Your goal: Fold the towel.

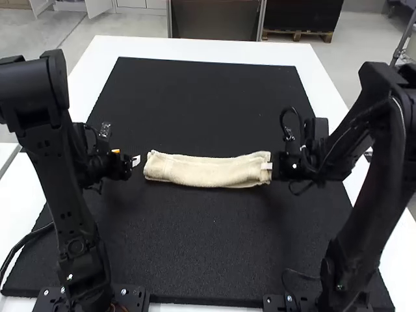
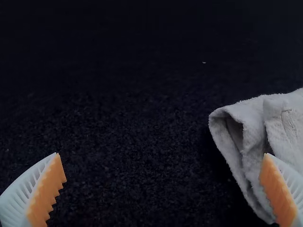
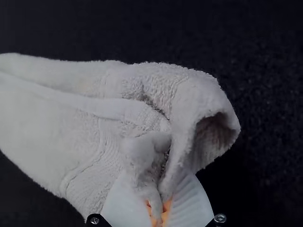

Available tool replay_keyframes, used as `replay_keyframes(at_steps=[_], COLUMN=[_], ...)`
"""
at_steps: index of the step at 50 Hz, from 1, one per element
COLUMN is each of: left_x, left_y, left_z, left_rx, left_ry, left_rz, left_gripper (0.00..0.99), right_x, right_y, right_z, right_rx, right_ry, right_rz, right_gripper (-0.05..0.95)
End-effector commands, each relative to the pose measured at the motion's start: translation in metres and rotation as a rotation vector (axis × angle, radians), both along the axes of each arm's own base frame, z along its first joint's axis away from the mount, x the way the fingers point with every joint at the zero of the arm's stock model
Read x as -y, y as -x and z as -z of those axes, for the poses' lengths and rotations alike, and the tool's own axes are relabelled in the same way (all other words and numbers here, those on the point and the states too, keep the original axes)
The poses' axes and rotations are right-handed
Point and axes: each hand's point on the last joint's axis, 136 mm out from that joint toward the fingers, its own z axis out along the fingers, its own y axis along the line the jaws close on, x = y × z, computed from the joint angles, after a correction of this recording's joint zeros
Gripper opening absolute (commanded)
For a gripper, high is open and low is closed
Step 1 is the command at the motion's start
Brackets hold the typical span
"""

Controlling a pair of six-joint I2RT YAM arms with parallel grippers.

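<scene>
Towel [image 1: 208,170]: A cream towel lies in a long, narrow, layered strip across a black mat [image 1: 208,84] on a white tabletop [image 1: 195,50], between two robot arms.
Left gripper [image 2: 162,154]: Its fingers stand wide apart at the towel's left end, one of them over the cloth's edge, with nothing in their grasp.
Right gripper [image 3: 159,202]: Its fingers are closed on a pinch of fabric at the towel's right end, beside a loose, open loop of cloth.
Fold: The strip appears ready for an end-to-end fold. Good work calls for a firm grip through every layer, since a shallow pinch may drag only the top one. A low, level carry to the far end, corners matched before release, should keep the layers together; a fast pull could skew the strip or open that loop.
Lettering: No writing can be made out on the towel.
</scene>
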Motion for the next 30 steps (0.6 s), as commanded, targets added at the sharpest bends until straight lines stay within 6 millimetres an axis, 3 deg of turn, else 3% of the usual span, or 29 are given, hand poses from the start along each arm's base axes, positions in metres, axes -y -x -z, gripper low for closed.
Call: replay_keyframes(at_steps=[1,8,30], left_x=[0.000,0.001,0.002], left_y=[0.003,0.005,0.007], left_z=[-0.009,-0.008,-0.006], left_rx=[0.032,0.028,0.023], left_ry=[-0.008,-0.005,-0.002], left_rz=[0.014,0.015,0.015], left_gripper=[0.959,0.959,0.959], right_x=[-0.014,-0.022,-0.079], right_y=[-0.007,-0.006,0.006], right_z=[-0.024,-0.034,-0.056], right_rx=[0.052,0.066,0.077], right_ry=[-0.033,-0.040,-0.100], right_rz=[-0.031,-0.056,-0.190], right_gripper=[-0.02,-0.02,-0.02])
